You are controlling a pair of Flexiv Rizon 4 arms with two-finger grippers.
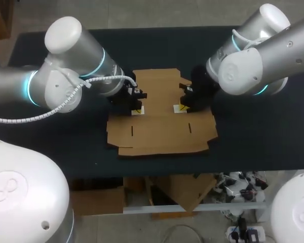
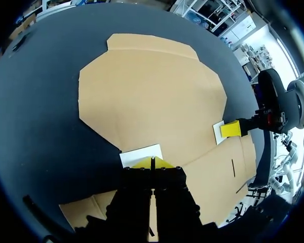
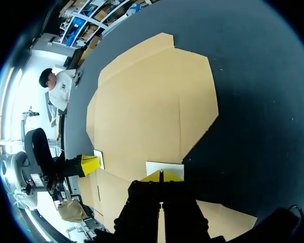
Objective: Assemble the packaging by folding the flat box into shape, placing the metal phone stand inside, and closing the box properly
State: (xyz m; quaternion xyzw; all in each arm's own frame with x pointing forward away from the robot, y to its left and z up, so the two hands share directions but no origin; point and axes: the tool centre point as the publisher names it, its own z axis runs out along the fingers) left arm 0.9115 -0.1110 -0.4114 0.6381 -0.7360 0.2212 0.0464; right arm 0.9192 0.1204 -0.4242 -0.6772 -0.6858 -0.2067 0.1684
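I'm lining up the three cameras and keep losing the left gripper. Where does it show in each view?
Head view: left gripper over the left part of the flat box, on a white patch.
Left wrist view: its own gripper, tips down on that patch at the box's edge.
Right wrist view: across the box from the right gripper, yellow tip showing.
Shared landmark: the flat box.

we find no text, number or sign that we can read. on the flat box [image 2: 152, 96] a white label [image 2: 142, 154] and a second white label [image 2: 217, 132], set apart from it on the same cardboard, show no print that we can make out.
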